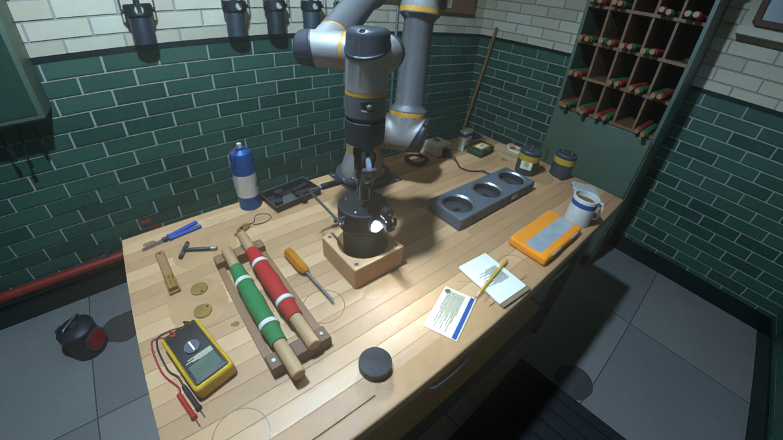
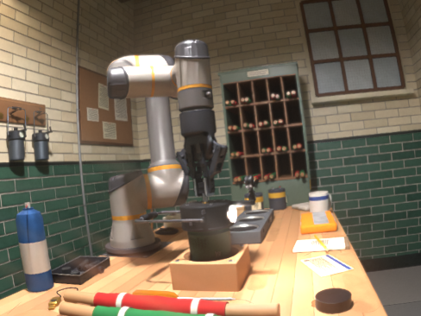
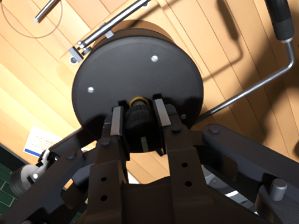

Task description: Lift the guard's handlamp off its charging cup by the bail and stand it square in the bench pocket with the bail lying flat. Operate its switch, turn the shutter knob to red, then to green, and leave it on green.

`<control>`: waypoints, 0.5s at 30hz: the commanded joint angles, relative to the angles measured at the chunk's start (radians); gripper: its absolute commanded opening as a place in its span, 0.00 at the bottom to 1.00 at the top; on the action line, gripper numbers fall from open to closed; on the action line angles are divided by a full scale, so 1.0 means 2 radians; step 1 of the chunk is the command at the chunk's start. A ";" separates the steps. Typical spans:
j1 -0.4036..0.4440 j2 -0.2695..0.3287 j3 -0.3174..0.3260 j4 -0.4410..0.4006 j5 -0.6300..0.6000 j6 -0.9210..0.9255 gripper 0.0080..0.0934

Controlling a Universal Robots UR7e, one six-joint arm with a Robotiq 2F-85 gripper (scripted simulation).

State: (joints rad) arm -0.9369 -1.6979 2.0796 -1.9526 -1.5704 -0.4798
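My gripper [image 3: 140,117] points straight down over the handlamp [image 1: 361,225] and is closed around the black ribbed shutter knob [image 3: 138,115] on the lamp's flat top. The handlamp is a dark cylinder standing upright in the wooden bench pocket [image 1: 363,257] at mid-bench. Its lens [image 1: 376,225] glows white toward the bench's front right. The bail [image 3: 252,86] lies down behind the lamp, level with its top. The grey charging tray [image 1: 482,196] with its three empty cups sits to the right.
A black parts tray [image 1: 290,192] sits behind the pocket, with a blue spray can [image 1: 244,177] to its left. Rolled red and green flags [image 1: 268,295] lie in a rack on the left, beside a screwdriver [image 1: 308,273]. Papers [image 1: 450,312], a notebook and an orange box [image 1: 545,237] lie right.
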 commanded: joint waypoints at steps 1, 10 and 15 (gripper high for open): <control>0.000 0.000 0.000 -0.001 0.000 0.006 0.00; 0.000 0.000 0.000 -0.001 0.000 0.049 0.00; 0.000 0.000 0.000 -0.001 0.000 0.060 0.00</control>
State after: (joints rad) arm -0.9369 -1.6979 2.0796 -1.9526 -1.5701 -0.3605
